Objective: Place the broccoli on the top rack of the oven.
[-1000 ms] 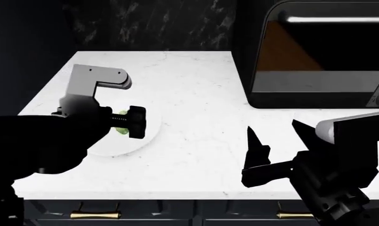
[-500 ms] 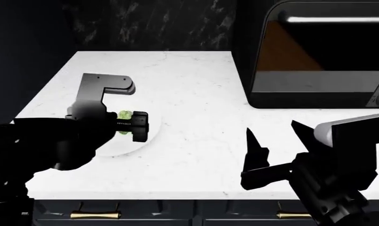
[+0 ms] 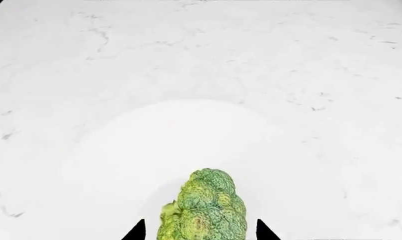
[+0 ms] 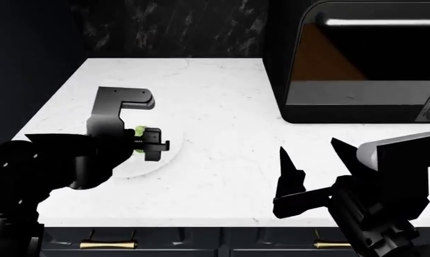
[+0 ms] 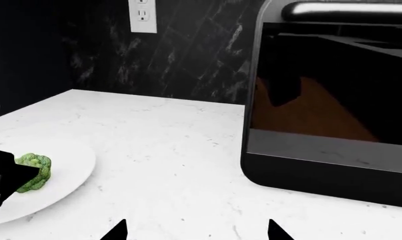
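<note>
My left gripper sits over the white plate at the left of the marble counter, and the broccoli is between its fingertips. In the left wrist view both dark fingertips flank the floret with a sliver of pale plate showing on each side, so I judge the jaws are around it but not yet pressing; I cannot tell for certain whether either pad touches. From the right wrist view the broccoli looks to rest on the plate, near its middle.

To do this grasp well, I want the floret centred between the fingers before I close, since its lumpy surface could roll or squirt out from an off-centre pinch. I should close gently and evenly, then lift straight up so the plate does not drag along.

My right gripper hovers over the near right of the counter with its fingers spread wide and holding nothing. The box with a glass door stands at the far right; no rack is visible in it from here.
</note>
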Controlling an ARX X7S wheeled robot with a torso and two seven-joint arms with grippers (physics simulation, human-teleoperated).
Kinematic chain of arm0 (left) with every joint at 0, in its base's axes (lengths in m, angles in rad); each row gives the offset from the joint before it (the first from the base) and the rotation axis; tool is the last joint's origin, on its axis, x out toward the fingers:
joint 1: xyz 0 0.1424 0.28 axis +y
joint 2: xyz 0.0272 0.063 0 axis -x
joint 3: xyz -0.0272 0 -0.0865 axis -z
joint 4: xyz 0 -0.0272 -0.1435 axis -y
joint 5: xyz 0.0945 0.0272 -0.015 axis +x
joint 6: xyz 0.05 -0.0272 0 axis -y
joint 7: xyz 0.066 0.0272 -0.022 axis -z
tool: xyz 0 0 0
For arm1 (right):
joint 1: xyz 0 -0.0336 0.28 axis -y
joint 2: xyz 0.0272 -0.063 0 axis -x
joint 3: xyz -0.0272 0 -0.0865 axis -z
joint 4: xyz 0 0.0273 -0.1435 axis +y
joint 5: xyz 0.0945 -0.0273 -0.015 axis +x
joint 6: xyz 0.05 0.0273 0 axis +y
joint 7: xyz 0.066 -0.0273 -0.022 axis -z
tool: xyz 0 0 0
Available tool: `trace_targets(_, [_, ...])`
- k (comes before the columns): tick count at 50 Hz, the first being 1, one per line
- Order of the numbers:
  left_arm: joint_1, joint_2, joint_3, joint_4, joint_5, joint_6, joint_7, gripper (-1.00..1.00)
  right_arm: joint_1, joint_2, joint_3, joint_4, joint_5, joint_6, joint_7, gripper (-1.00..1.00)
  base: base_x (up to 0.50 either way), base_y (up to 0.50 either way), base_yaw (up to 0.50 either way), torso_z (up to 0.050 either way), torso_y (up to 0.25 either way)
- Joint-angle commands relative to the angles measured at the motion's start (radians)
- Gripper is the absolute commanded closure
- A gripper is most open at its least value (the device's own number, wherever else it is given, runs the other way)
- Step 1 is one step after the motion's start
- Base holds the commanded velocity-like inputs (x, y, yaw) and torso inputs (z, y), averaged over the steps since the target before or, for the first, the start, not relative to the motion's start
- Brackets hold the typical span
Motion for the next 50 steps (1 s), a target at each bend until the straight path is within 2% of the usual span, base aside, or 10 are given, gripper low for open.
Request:
trace_targets(1, [0.009, -0.004, 0.011, 0.026, -0.005, 0.006, 0.008, 1.00, -0.009, 0.006, -0.004, -0.005, -0.009, -0.010, -0.004, -1.00, 0.00, 0.00, 0.00, 0.000, 0.000])
trace_targets(8, [0.006, -0.006, -0.010, 0.059, -0.023, 0.010, -0.024, 1.00, -0.019, 0.009, 0.001, -0.008, -0.021, -0.018, -0.016, -1.00, 0.00, 0.00, 0.00, 0.000, 0.000])
trace_targets(19, [-0.070, -0.025, -0.174, 0.229, -0.279, -0.033, -0.186, 1.00, -0.016, -0.004, -0.011, 0.003, -0.069, -0.020, -0.066, -1.00, 0.00, 0.00, 0.00, 0.000, 0.000])
trace_targets(27, [-0.011, -0.049, -0.239, 0.360, -0.399, -0.014, -0.252, 1.00, -0.009, 0.003, -0.015, -0.004, -0.068, -0.024, -0.070, -1.00, 0.00, 0.00, 0.00, 0.000, 0.000])
trace_targets(33, [0.104, -0.095, -0.294, 0.567, -0.267, 0.057, -0.132, 1.00, 0.015, 0.014, -0.028, -0.012, -0.047, -0.021, -0.050, -1.00, 0.00, 0.00, 0.00, 0.000, 0.000])
trace_targets(35, [0.145, -0.102, -0.327, 0.572, -0.361, 0.069, -0.160, 1.00, 0.027, 0.016, -0.043, -0.018, -0.044, -0.013, -0.039, -1.00, 0.00, 0.00, 0.00, 0.000, 0.000])
trace_targets(37, [0.172, -0.117, -0.352, 0.607, -0.317, 0.088, -0.122, 1.00, 0.021, 0.015, -0.042, -0.026, -0.056, -0.014, -0.049, -1.00, 0.00, 0.00, 0.00, 0.000, 0.000])
trace_targets(41, [0.282, -0.137, -0.414, 0.697, -0.264, 0.140, -0.026, 1.00, 0.038, 0.019, -0.048, -0.047, -0.069, -0.010, -0.055, -1.00, 0.00, 0.00, 0.00, 0.000, 0.002])
trace_targets(45, [0.378, -0.148, -0.454, 0.777, -0.116, 0.214, 0.110, 1.00, 0.076, 0.024, -0.103, -0.071, -0.099, 0.039, -0.049, -1.00, 0.00, 0.00, 0.00, 0.000, 0.000])
trace_targets(50, [0.523, -0.157, -0.504, 0.848, -0.010, 0.306, 0.259, 1.00, 0.053, 0.004, -0.096, -0.112, -0.160, 0.018, -0.081, -1.00, 0.00, 0.00, 0.00, 0.000, 0.000])
